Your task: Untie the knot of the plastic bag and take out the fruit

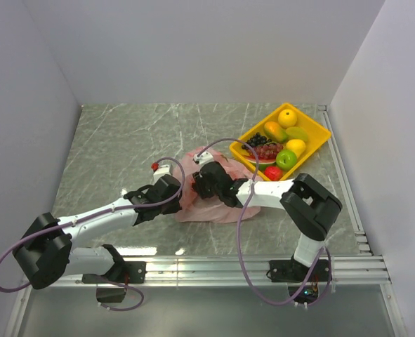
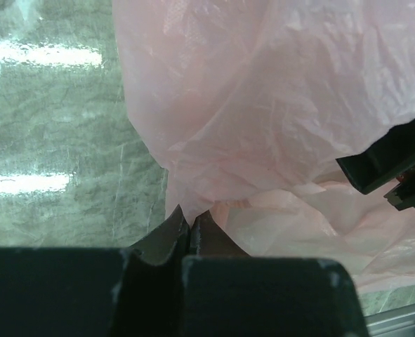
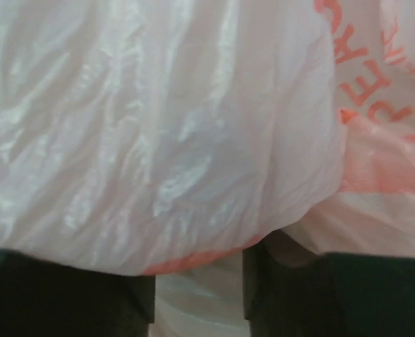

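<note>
A grey marbled worktop sits inside plain white walls, with a yellow tray at its far right corner. The plastic bag lies crumpled near the middle of the worktop, between the two arms and close to the tray's near corner. It spreads mostly left to right.

The left claw is at the bag's left edge. Its jaws are pressed together on a fold of pink film, with the rest of the bag billowing away ahead of it. The right claw is over the bag's upper middle. Its fingers stand apart, and film drapes over them and into the gap.

The fruit that shows is all in the tray. The bag looks slack, but whether anything remains inside is not clear.

The knot cannot be picked out. A small peak of plastic on the bag's far side, toward the tray, may be the handles. If so, it lies beyond the right claw, which is the nearer of the two. The left claw's pinch would then anchor the bag from the opposite side.
</note>
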